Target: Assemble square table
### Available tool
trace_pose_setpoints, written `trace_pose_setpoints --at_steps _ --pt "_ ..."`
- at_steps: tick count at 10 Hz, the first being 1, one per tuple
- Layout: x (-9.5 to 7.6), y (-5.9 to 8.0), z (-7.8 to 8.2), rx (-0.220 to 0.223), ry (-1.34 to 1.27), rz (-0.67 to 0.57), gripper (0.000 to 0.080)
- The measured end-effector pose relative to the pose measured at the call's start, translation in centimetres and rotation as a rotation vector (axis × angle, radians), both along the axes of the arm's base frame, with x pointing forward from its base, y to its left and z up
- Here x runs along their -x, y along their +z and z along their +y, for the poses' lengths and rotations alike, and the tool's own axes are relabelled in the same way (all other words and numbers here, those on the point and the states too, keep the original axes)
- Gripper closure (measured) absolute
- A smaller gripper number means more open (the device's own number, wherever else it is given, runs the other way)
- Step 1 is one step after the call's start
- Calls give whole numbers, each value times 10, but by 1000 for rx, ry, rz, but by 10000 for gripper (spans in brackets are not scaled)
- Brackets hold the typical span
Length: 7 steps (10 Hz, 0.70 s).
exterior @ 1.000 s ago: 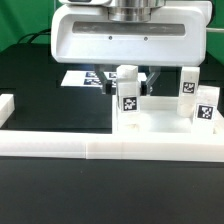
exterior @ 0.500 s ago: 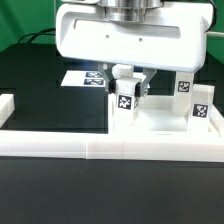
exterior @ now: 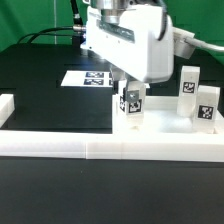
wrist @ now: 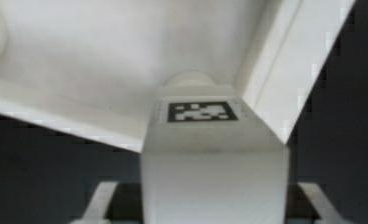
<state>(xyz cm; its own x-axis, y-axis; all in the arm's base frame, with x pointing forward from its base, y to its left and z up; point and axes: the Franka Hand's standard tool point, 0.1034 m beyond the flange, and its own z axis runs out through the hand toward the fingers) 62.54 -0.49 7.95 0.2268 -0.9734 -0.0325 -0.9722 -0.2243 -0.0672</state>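
Note:
The square table's white slab [exterior: 165,126] lies against the front border wall; it also shows in the wrist view [wrist: 92,70]. My gripper [exterior: 130,92] is shut on a short white tagged leg [exterior: 131,108] that stands upright on the slab's left part. In the wrist view the leg [wrist: 207,150] fills the middle, its tag facing the camera, with a finger [wrist: 106,200] on each side. My gripper [wrist: 207,208] sits near its top. Two more tagged legs [exterior: 188,84] [exterior: 207,106] stand on the slab's right side.
The marker board [exterior: 85,77] lies flat on the black table behind the slab. The long low white border wall [exterior: 100,148] runs along the front, with a short piece [exterior: 6,106] at the exterior view's left. Cables hang at the back.
The hand has turned about its upright axis over the held leg, so its wide white body now faces sideways. The leg stays at the same spot on the slab.

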Motion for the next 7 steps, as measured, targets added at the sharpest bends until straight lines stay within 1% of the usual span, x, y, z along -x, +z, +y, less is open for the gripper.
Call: trace_pose_setpoints --at_steps 1,2,3,4,5,6,7 --pt "4 -1 -2 -24 -105 -38 506" --pt "6 -1 -2 -38 -199 -52 506" --pt "7 -2 -1 -41 -246 -53 506" --pt "7 -2 -1 -43 -273 -50 416" --pt "7 -2 -1 -42 -260 -51 225" --pt "7 -3 -1 -40 -246 -51 225" --pt "6 -3 0 -28 -137 -66 173"
